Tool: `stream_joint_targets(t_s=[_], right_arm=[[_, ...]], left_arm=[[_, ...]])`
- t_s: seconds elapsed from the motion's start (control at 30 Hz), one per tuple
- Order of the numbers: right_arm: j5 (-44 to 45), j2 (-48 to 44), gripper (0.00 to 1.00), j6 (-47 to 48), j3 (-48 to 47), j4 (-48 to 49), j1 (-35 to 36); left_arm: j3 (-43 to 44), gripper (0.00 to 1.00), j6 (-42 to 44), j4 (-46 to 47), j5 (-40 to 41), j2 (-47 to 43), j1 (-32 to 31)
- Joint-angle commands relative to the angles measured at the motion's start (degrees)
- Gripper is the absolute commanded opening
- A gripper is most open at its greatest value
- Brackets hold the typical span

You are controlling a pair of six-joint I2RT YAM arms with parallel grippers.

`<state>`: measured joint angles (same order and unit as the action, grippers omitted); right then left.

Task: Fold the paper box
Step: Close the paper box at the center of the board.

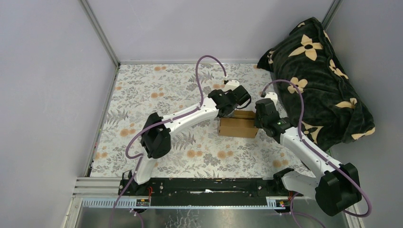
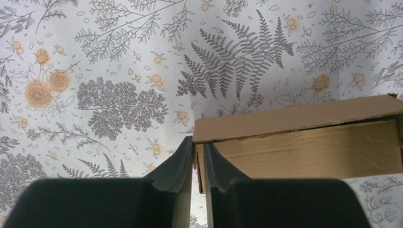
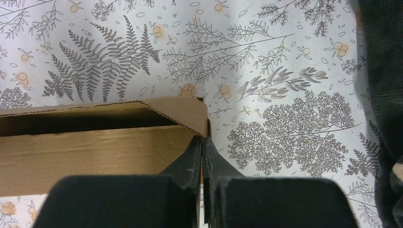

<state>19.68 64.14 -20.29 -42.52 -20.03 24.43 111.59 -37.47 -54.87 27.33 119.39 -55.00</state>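
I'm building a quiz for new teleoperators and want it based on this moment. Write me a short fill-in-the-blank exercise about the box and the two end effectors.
1. The paper box is made of plain brown ____.
2. In the left wrist view, one end wall of the box sits ____ the fingers of the left end effector.
3. The right end effector pinches the box end nearer the dark flowered ____ lying at the table's right side.

Missing words: cardboard; between; blanket
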Motion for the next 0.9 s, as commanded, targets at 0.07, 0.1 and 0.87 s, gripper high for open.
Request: stream_joint_targets(t_s=[0.07,0.1,0.87], right_arm=[[-1.12,-1.40,0.00,-3.84,1.97,0.27,0.60],[-0.96,-1.61,0.00,-4.00,2.12,0.26,0.60],[6.59,-2.91,0.00,-8.73,4.32,2.76,4.51]], left_arm=[[1.81,0.18,0.47,2.94,-0.93,1.64,0.11],[1.60,0.18,0.47,3.06,-0.83,1.59,0.14],[-6.53,0.18,-1.07,9.73,1.01,-3.02,-0.90]])
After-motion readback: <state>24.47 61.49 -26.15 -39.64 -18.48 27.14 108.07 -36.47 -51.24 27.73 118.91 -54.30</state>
